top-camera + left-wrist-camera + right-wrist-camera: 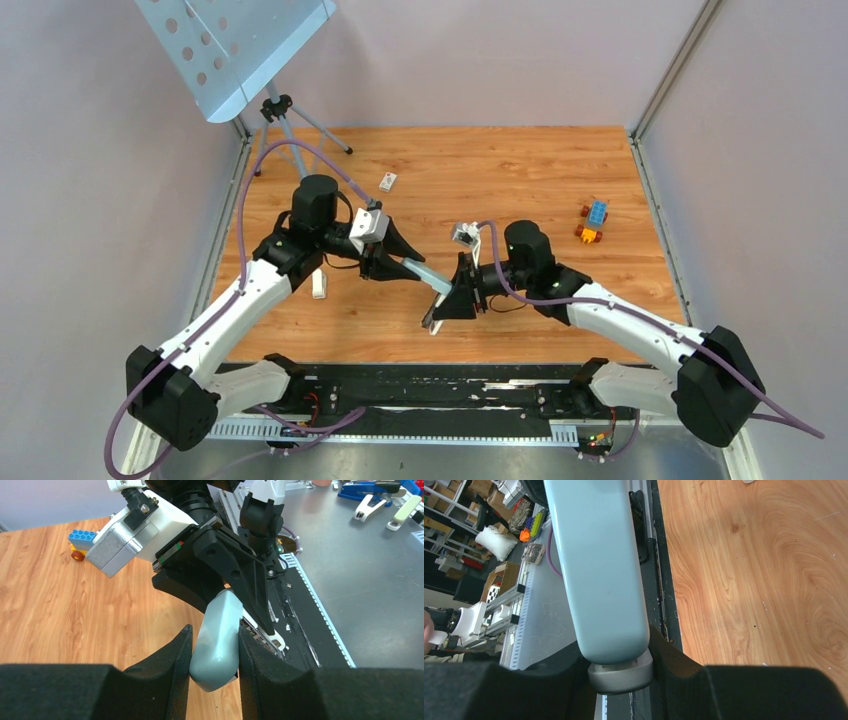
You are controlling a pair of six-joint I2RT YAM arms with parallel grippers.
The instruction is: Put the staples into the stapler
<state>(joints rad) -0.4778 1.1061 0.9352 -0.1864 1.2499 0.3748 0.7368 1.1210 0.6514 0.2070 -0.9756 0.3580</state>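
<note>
The stapler (pixel 431 281) hangs above the table's middle, held between both grippers. My left gripper (pixel 408 269) is shut on the pale grey-blue top (pixel 217 640), one finger pressed to each side. A strip of the metal inner channel (pixel 258 634) and a white end show just past the right-hand finger. My right gripper (pixel 449 296) is shut on the stapler's other end. There the blue top (pixel 599 570) lies over a grey end piece (pixel 621 677) wedged between the fingers. The staples do not show in any view.
A small white box (pixel 388 181) lies at the back of the wooden table (pixel 520 170), and a white oblong piece (pixel 319 284) lies under the left arm. A colourful toy-brick block (pixel 593 222) sits at the right. A tripod with a perforated panel (pixel 232 40) stands at the back left.
</note>
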